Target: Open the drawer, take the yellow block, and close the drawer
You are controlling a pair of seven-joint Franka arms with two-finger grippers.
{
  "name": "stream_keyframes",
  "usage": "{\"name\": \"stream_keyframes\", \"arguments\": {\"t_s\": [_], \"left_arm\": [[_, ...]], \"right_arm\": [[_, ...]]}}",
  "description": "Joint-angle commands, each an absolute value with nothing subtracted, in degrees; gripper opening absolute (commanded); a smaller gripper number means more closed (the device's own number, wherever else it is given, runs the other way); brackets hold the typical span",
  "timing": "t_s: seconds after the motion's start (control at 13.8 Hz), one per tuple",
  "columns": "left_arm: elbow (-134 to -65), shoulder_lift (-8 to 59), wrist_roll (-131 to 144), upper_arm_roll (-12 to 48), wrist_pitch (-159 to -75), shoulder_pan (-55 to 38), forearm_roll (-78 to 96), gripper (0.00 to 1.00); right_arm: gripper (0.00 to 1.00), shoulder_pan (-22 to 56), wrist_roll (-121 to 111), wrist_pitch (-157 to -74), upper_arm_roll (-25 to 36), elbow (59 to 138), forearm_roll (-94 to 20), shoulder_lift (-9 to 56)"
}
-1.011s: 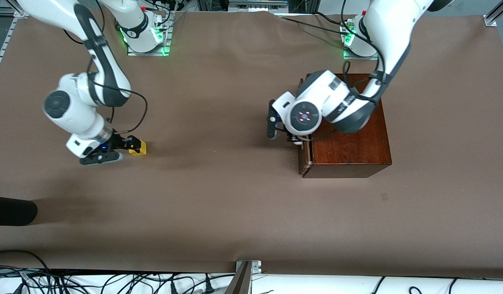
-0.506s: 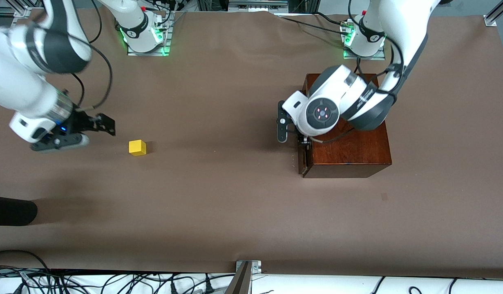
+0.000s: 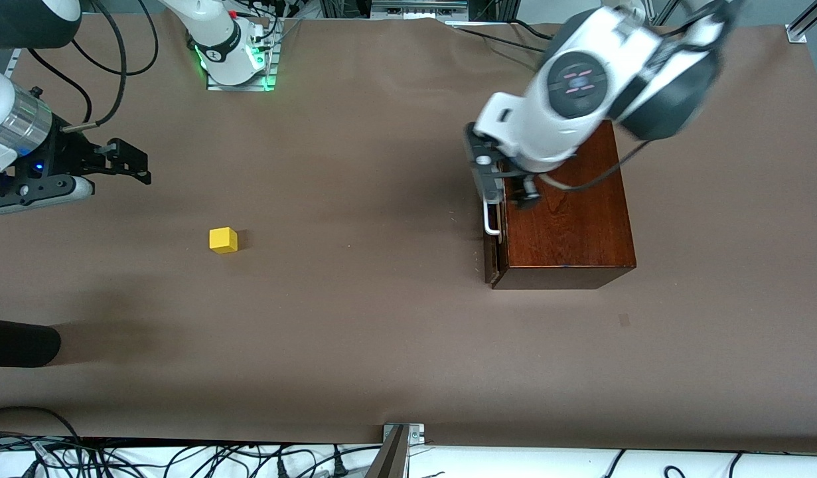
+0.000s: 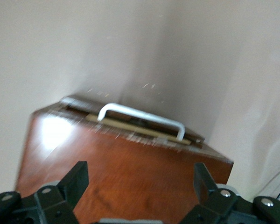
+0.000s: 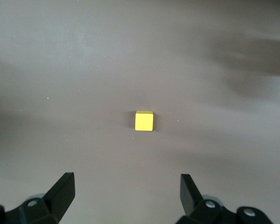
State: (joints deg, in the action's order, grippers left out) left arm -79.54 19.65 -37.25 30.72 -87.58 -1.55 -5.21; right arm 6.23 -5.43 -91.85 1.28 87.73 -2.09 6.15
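Your right gripper (image 3: 126,159) hung with fingers spread, holding nothing, over bare table at right arm's end. Yellow block (image 3: 223,239) sat alone on table (image 3: 355,318), apart from it and nearer front camera — block out of box, so take step looked done.

Your left gripper (image 3: 498,179) hovered wide open, empty, above mahogany box (image 3: 567,232). Drawer (image 3: 493,255) looked nearly shut, thin pale strip showing under white handle (image 4: 141,116) — judged closing about finished, maybe not flush.

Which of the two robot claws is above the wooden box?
The left gripper, on the arm based nearest the wooden box, hangs over it. The right gripper is over bare table, empty.
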Motion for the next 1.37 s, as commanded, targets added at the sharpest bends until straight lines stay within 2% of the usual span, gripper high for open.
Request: {"name": "stream_keyframes", "arguments": {"t_s": [0.0,0.14,0.29,0.43,0.58,0.72,0.87,1.01,1.3], "left_arm": [[-71.9,20.5,-37.4,31.0,-83.5,6.4,-6.1,1.0],[-71.2,20.7,-37.5,30.7,-84.6,9.7,-9.9,1.0],[-72.5,18.5,-36.8,23.4,-88.9,8.4,-10.1,1.0],[-78.0,13.8,-36.3,15.6,-94.9,6.3,-5.0,1.0],[-86.5,8.3,-30.1,7.9,-102.3,3.0,0.7,1.0],[-92.3,3.3,-17.8,4.8,-101.7,2.2,1.1,1.0],[-94.8,-1.0,-2.6,4.4,-94.1,1.1,-1.1,1.0],[-94.7,-1.3,2.4,4.4,-87.2,0.0,-3.9,1.0],[-94.2,-0.3,2.0,3.2,-87.3,0.0,-3.0,1.0]], "right_arm": [[1.0,5.8,-7.2,-90.2,2.1,85.9,-1.6,6.4],[1.0,5.8,-7.2,-89.0,1.9,85.0,-1.7,6.4],[1.0,6.1,-6.9,-89.0,1.8,84.8,-1.5,6.9],[1.0,6.2,-6.7,-89.2,1.8,84.8,-1.5,6.9],[1.0,5.8,-6.7,-89.7,2.1,84.6,-1.8,6.9],[1.0,5.9,-7.0,-89.9,2.0,84.6,-1.6,6.9],[1.0,6.2,-6.6,-90.3,1.7,84.6,-1.6,7.2],[1.0,6.3,-6.5,-90.5,1.7,84.6,-1.6,7.2],[1.0,6.2,-6.7,-92.3,2.1,84.6,-1.4,7.2]]}}
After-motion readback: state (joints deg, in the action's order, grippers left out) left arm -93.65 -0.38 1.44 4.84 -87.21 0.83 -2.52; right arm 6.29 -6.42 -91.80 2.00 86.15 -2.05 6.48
